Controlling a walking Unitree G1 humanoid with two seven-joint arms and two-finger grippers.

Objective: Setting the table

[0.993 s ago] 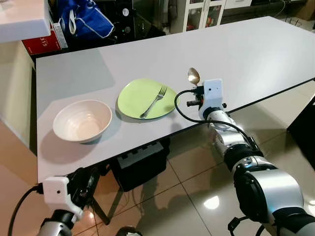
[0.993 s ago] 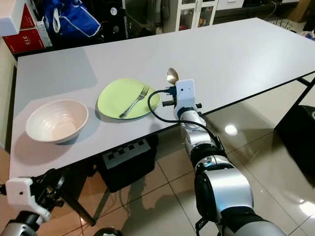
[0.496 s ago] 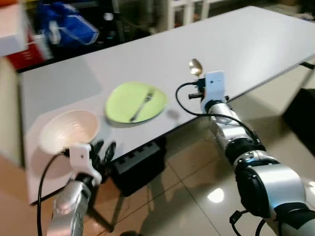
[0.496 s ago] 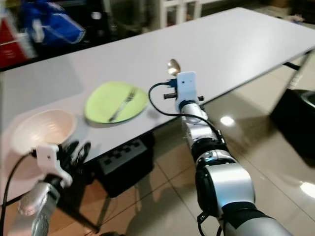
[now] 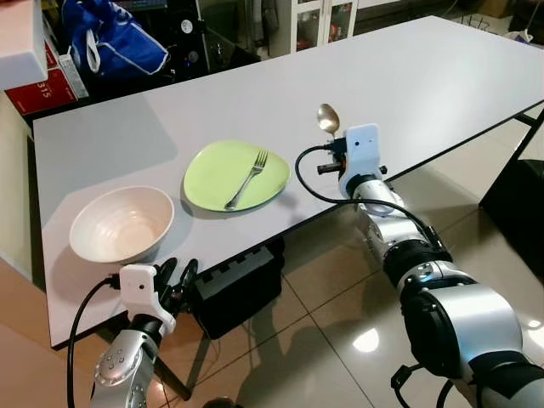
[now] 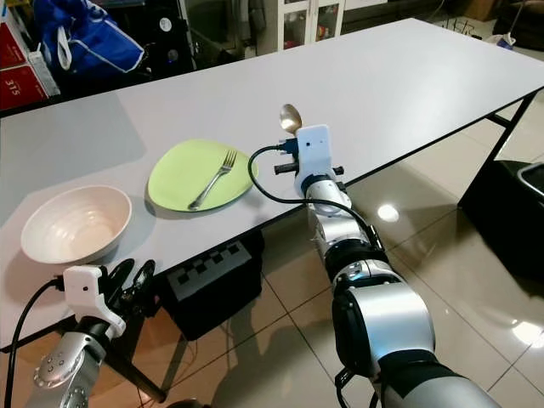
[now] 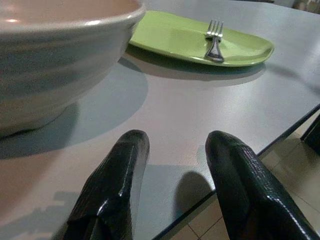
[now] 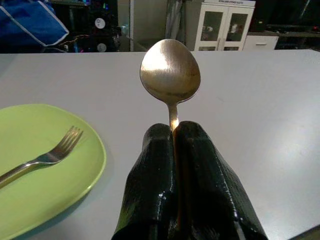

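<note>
Right gripper (image 8: 176, 131): your fingers are pinching the spoon (image 8: 170, 71) handle, bowl up, over the table (image 5: 442, 76) edge.
Spoon: at 3 o'clock of the green plate (image 5: 212, 170).
Fork (image 5: 247, 178): lying on that plate.
Bowl (image 5: 121, 223): at 9 o'clock of the plate.
Left gripper (image 7: 175, 150): fingers spread, empty, at the table's near edge just by the bowl.

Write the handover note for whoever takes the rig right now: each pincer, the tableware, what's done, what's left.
Right pincer: shut on the spoon, held above the table just right of the green plate.
Left pincer: open, holding nothing, at the table's near edge in front of the white bowl.
Done: bowl and plate set out side by side; fork lies on the plate.
Left: set the spoon down, probably beside the plate.
</note>
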